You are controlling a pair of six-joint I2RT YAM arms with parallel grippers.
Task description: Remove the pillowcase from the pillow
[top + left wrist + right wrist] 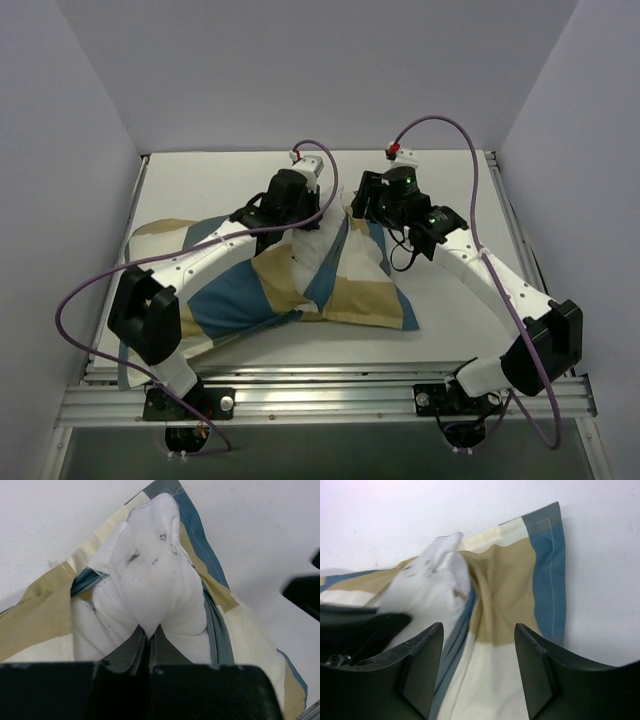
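The pillowcase (260, 290) is lying across the counter (220, 180), spreading from 9 o'clock toward 4 o'clock in the top view. 1 corner of the pillow (145, 580) is protruding from its open end near centre. The left claw (149, 636) is pinching that white corner with its jaws closed on it, probably to anchor the pillow. The right claw (477, 672) is hovering with jaws spread over the tan-and-blue fabric, apparently preparing to grip the cover. Both arms are extending forward, with their wrists converging toward 12 o'clock.

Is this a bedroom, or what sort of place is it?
Probably a robotics lab test cell, not a bedroom: plain walls box in a white table, with left arm and right arm bolted to an aluminium rail.
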